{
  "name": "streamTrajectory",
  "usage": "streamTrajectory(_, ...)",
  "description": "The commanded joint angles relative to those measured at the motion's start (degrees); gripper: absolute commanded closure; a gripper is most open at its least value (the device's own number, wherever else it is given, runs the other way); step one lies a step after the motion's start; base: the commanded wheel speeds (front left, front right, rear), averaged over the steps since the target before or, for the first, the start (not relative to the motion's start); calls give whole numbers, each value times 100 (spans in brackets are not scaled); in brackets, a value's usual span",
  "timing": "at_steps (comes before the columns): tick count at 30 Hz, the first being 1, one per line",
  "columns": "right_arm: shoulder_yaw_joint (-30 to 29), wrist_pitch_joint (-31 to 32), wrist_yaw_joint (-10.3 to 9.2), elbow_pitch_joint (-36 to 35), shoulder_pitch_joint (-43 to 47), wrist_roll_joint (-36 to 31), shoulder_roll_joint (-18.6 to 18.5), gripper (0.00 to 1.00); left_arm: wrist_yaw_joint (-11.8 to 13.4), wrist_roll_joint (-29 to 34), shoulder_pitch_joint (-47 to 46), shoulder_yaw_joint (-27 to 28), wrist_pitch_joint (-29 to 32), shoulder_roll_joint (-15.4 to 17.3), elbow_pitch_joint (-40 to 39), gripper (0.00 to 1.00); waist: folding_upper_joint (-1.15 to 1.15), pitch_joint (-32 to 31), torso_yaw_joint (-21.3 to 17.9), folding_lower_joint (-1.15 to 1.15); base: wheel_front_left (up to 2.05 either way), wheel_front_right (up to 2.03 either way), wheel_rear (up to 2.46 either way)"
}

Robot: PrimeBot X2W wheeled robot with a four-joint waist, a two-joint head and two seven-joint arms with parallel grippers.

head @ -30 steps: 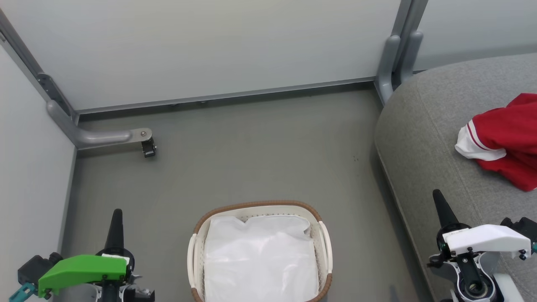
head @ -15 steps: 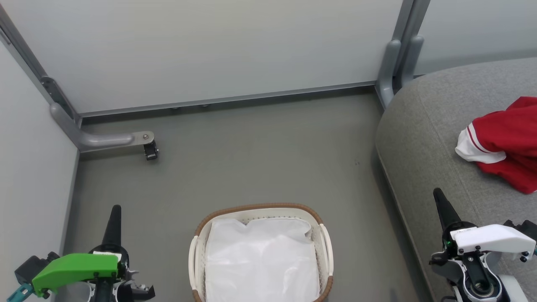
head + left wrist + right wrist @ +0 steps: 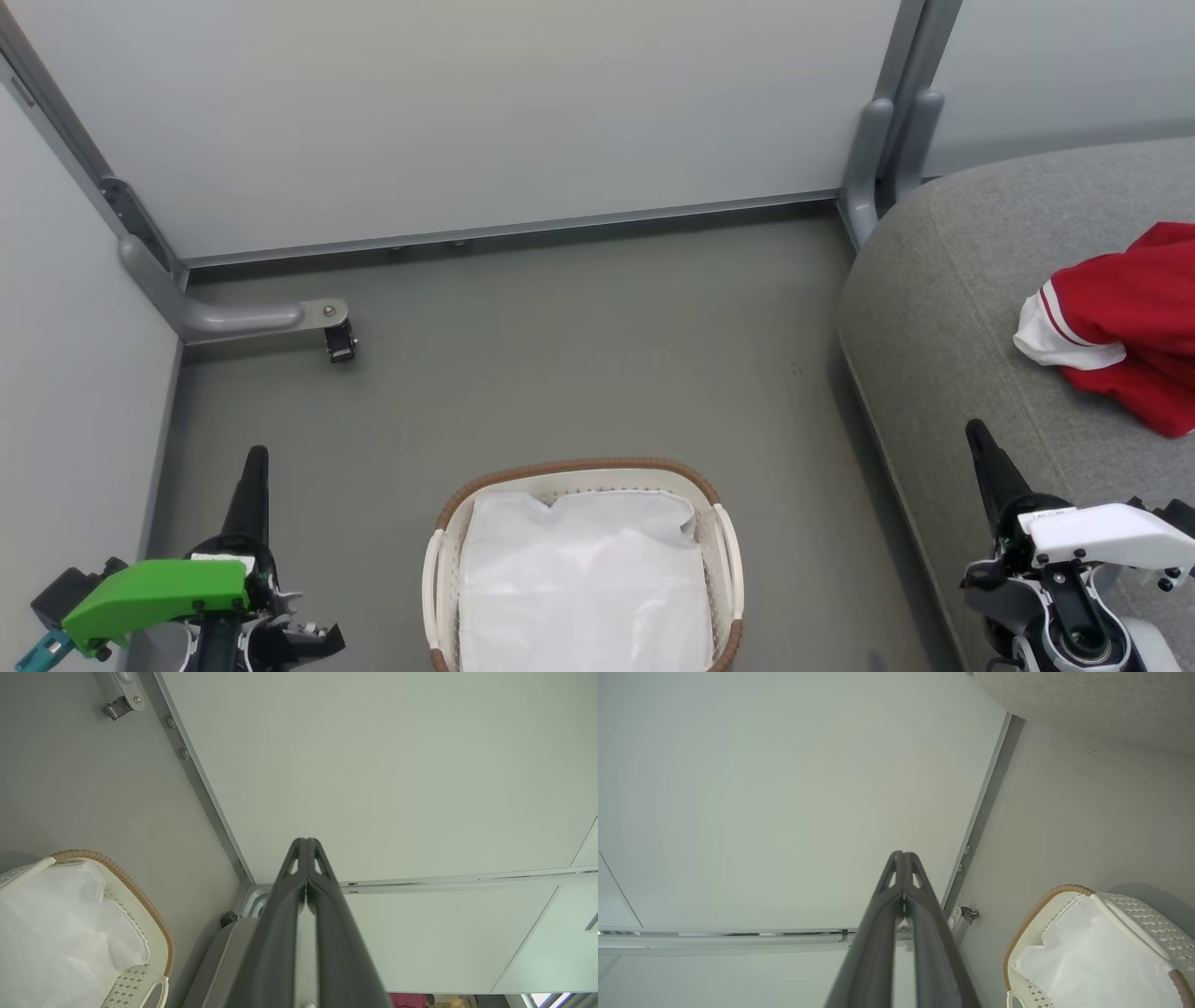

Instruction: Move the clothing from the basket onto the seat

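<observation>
Red clothing (image 3: 1134, 322) with white striped trim lies bunched on the grey seat (image 3: 943, 280) at the right edge of the head view. The cream basket (image 3: 579, 471) with a brown rim stands on the floor at bottom centre, holding just its white liner (image 3: 579, 579). It also shows in the left wrist view as the basket (image 3: 140, 900) and in the right wrist view as the basket (image 3: 1045, 905). My left gripper (image 3: 254, 459) is shut and empty, left of the basket. My right gripper (image 3: 977, 434) is shut and empty over the seat's front edge.
Pale partition walls (image 3: 467, 112) with grey metal frames close off the back and left. A grey foot with a small caster (image 3: 338, 341) juts onto the floor at the left. Grey upright posts (image 3: 887, 140) stand beside the seat's far corner.
The whole head view has shifted slightly, so the camera moved. Both grippers sit about where they were in the picture and stay shut. The clothing and basket have not moved.
</observation>
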Motion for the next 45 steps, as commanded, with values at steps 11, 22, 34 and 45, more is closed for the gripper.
streamTrajectory(11,-57,139,-2,-96,61,523,-40,100,-31,-514,-125,71,146,44,-81,100,0,-60,20,0,0,0,0)
streamTrajectory(22,-83,220,-2,-133,89,828,-42,100,-34,-814,-125,91,228,45,-99,100,0,-106,36,0,0,0,0)
streamTrajectory(34,-81,220,-2,-131,88,828,-42,100,-34,-814,-115,90,226,45,-96,100,0,-106,36,0,0,0,0)
streamTrajectory(45,-81,220,-2,-131,88,828,-42,100,-34,-814,-115,90,225,45,-97,100,0,-106,36,0,0,0,0)
